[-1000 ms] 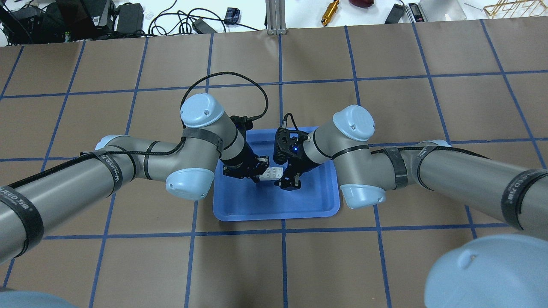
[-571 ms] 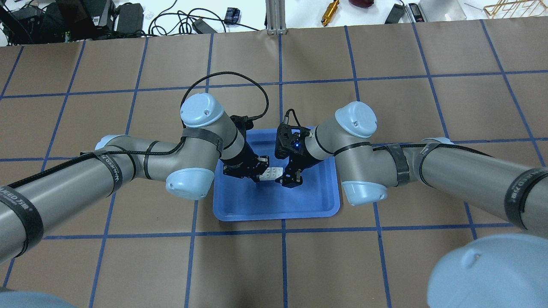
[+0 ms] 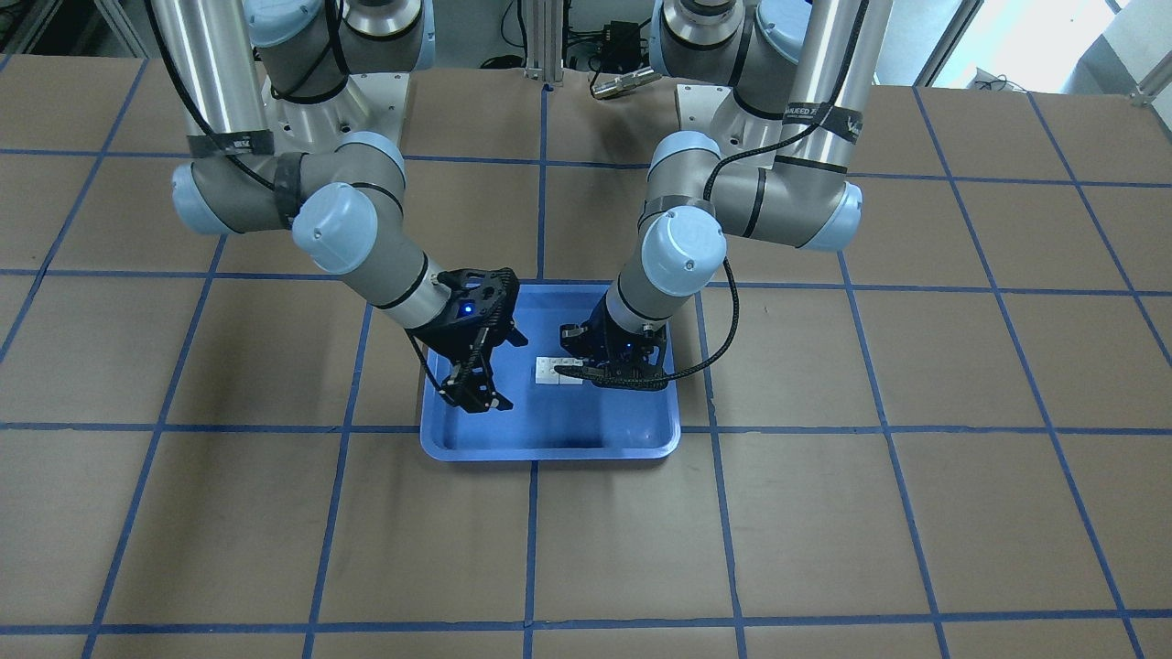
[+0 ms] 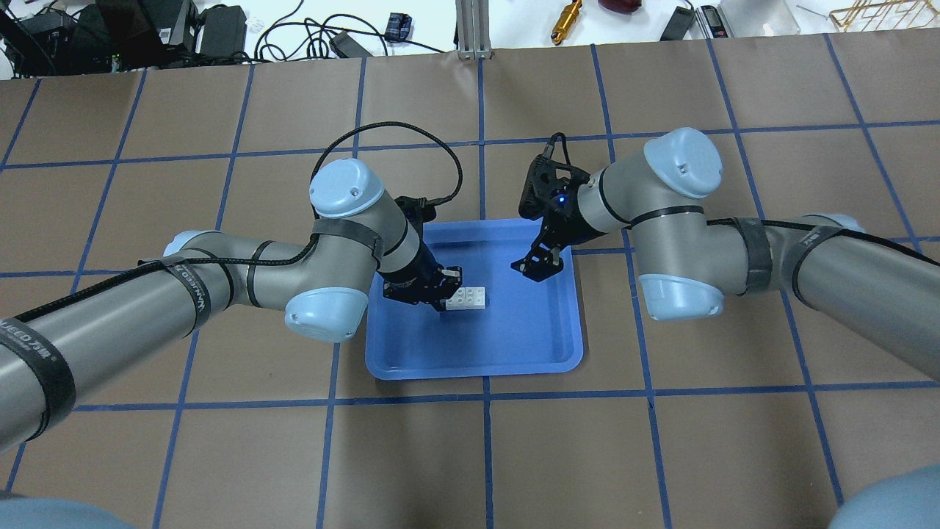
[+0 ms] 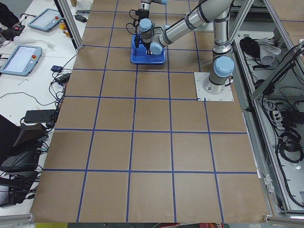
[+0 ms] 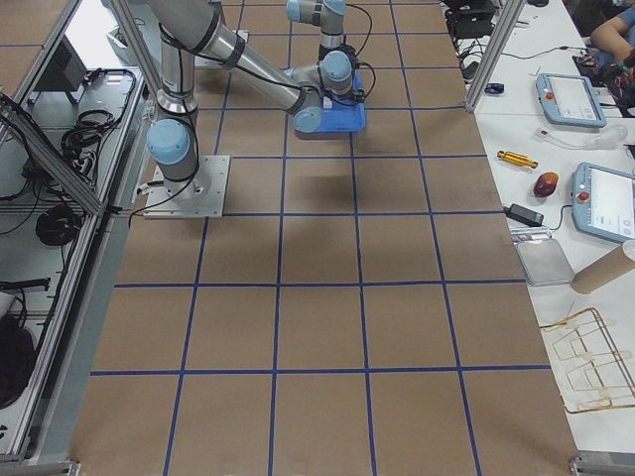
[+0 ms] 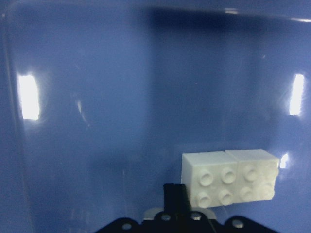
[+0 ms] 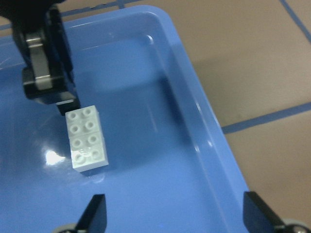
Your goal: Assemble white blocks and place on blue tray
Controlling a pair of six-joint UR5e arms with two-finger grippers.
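Note:
The two white blocks [image 4: 467, 297] lie side by side, studs up, on the floor of the blue tray [image 4: 514, 345]. They also show in the front view [image 3: 558, 371], the left wrist view [image 7: 228, 179] and the right wrist view [image 8: 86, 138]. My left gripper [image 4: 443, 300] stands at their left end, with its fingertips [image 7: 176, 194] close together against the blocks' corner. Nothing shows between them. My right gripper [image 4: 540, 266] is open and empty. It hangs over the tray's far right corner, well apart from the blocks, with the tray wall [image 8: 194, 97] below it.
The tray sits mid-table on brown paper with a blue tape grid [image 4: 485, 455]. Cables and a brass cylinder [image 4: 567, 20] lie beyond the far edge. Both forearms cross low over the table on either side of the tray.
My right gripper has drawn back from the blocks' right end, up and toward the tray's far right corner. The blocks and my left gripper have not moved.

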